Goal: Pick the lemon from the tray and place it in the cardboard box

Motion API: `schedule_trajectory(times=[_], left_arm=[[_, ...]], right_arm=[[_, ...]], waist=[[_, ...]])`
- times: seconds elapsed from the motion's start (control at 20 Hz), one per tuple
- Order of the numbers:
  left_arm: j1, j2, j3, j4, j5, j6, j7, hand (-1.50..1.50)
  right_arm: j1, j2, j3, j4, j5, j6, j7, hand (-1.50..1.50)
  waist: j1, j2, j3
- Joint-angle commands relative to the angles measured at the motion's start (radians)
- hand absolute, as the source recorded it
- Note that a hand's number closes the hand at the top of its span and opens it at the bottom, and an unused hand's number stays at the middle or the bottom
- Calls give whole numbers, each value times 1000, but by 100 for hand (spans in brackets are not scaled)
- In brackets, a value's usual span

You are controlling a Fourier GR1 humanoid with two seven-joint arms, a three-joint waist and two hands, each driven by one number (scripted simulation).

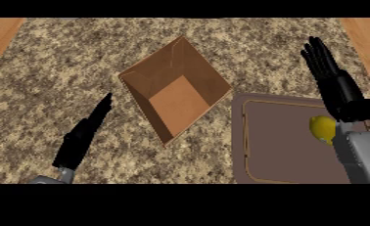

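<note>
The lemon (pixel 320 127) lies on the tray (pixel 278 164), near the tray's right side and about midway between its near and far edges. The right forearm crosses over it and hides its right part. The right hand (pixel 330 76) is released, fingers straight, and it sits beyond the tray's far edge, so the lemon is behind the palm, under the wrist. To grasp it, that hand probably has to draw back toward the robot and come down. What shows of the lemon looks longer along the tray's near-far line. The left hand (pixel 83 137), also with straight fingers, is well left of the tray. The box (pixel 198 66) stands open just left of the tray, empty.
</note>
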Motion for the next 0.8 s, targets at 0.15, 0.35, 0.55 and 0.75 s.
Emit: schedule_trajectory(times=[0.15, 0.35, 0.55, 0.75], left_arm=[[-125, 50, 48, -89, -35, -6, -31, 0], [-184, 70, 67, -97, -30, -42, -82, 0], [-179, 68, 67, -125, -16, -69, -91, 0], [-205, 96, 94, -137, -3, -86, -65, 0]], right_arm=[[-118, -257, -137, -30, -214, 381, -20, -150], [-137, -511, -168, 17, -87, 552, -120, -150], [-94, -542, -209, 167, 16, 689, -469, -150], [-72, -578, -147, 86, 160, 618, -638, -150]], waist=[[-26, -38, 10], [-29, -23, 9], [7, -17, 13], [14, -20, 15]])
